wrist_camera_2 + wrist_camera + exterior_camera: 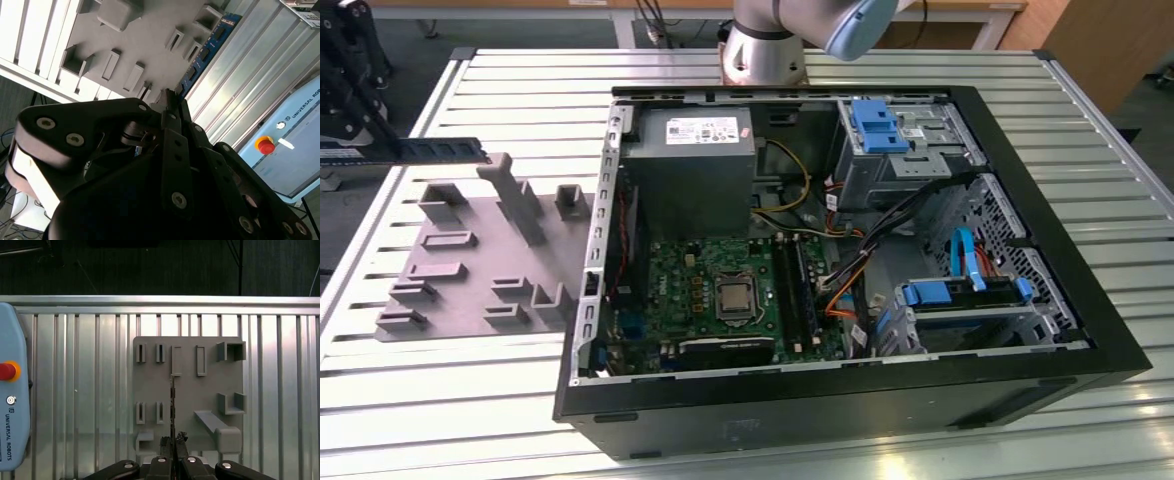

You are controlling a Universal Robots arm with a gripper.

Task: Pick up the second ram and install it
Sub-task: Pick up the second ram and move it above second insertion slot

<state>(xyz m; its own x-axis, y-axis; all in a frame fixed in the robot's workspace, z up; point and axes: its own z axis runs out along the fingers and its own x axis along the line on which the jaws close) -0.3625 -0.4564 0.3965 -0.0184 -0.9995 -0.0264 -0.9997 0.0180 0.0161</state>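
Observation:
The second ram (443, 150) is a dark thin stick held level above the grey holder plate (467, 265), at the exterior view's left. My gripper (384, 148) is shut on the middle of it. In the first wrist view the ram (172, 402) shows edge-on, reaching out from the gripper (172, 447) over the holder plate (190, 390). The second wrist view shows the ram's blue-green board with black chips (207, 47) running away from the gripper (167, 100). The open computer case (1067, 330) lies at the exterior view's right, with long black memory slots (795, 290) on its motherboard.
The holder plate has several raised brackets and posts (520, 205). A teach pendant with a red button (6, 371) lies on the slatted metal table (480, 400) beside the plate. Inside the case are a power supply (687, 160), cables and blue drive latches (874, 125).

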